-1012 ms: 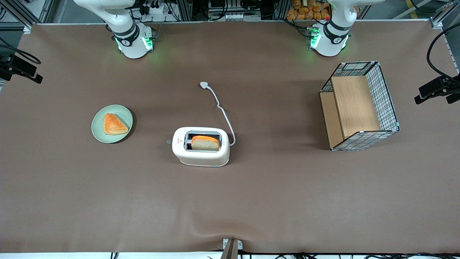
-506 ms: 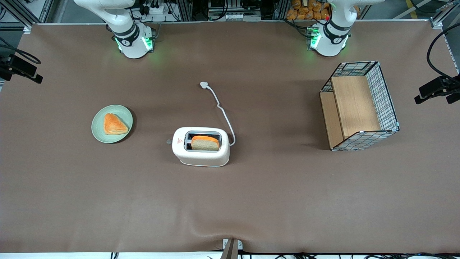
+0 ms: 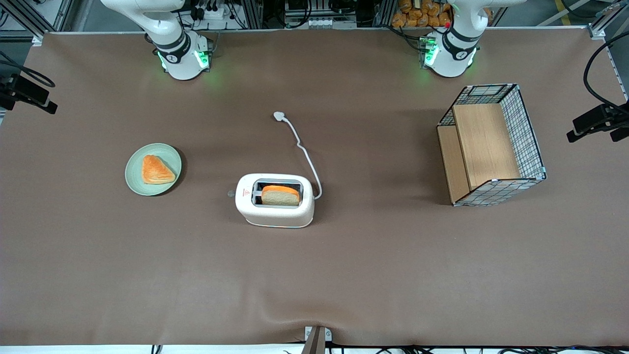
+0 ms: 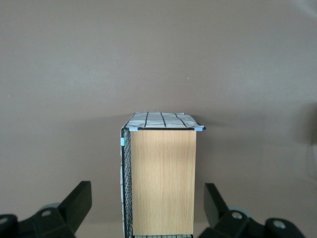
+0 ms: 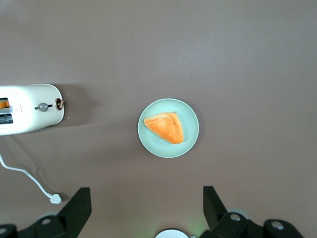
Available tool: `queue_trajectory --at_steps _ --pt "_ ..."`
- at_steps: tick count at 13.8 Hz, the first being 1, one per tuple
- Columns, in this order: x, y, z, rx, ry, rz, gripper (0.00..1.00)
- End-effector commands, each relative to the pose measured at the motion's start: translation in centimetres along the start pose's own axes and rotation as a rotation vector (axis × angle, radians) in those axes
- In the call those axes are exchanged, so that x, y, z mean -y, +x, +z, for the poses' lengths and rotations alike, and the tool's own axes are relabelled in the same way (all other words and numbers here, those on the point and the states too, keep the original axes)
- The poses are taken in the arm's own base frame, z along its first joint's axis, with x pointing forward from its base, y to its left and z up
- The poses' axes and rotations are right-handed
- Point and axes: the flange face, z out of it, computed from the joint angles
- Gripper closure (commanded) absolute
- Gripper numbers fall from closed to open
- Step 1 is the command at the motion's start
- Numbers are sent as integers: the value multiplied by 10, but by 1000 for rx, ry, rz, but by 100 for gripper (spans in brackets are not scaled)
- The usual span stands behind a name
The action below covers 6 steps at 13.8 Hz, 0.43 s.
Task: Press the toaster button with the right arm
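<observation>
— Toaster [image 3: 275, 200] at mid-table on the brown table cover [image 3: 344, 275], a slice of bread [image 3: 280, 195] standing in its slot, white cord [image 3: 307, 157] trailing to a plug [image 3: 279, 116] farther from the front camera. What does the front view miss?

— The gripper [image 5: 143, 208] itself. Both arms at their bases show there. The right wrist view supplies the rest: both black fingers [image 5: 74, 210] spread wide with nothing between them, hanging high over the cover and looking down on a green plate [image 5: 168, 128] with a triangular pastry [image 5: 165, 127].

— And the toaster button?

— From the front, the toaster button [image 3: 231, 193] is a small grey dot at the narrow end facing the plate. The wrist view shows that end more plainly, with a grey knob [image 5: 43, 106] on a slot and a small brownish round part [image 5: 60, 104] beside it.

— Room to move?

— Bare cover lies all round the toaster, with open cover between it and the plate. A wire basket with wooden panels [image 3: 491, 145] sits well apart, toward the parked arm's end; the left wrist view shows the basket [image 4: 161, 173] and nothing of the toaster.

— Button against gripper?

— Well apart. The gripper is above the plate area, the toaster off to one side of it, and nothing touches the button.
</observation>
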Motion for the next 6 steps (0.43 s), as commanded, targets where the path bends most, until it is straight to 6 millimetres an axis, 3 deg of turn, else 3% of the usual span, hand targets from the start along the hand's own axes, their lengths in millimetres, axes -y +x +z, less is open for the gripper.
queue_trajectory --at_steps 1,6 --pt "-1 0 -6 -9 -13 8 0" --pt "-2 1 -6 -12 -14 9 0"
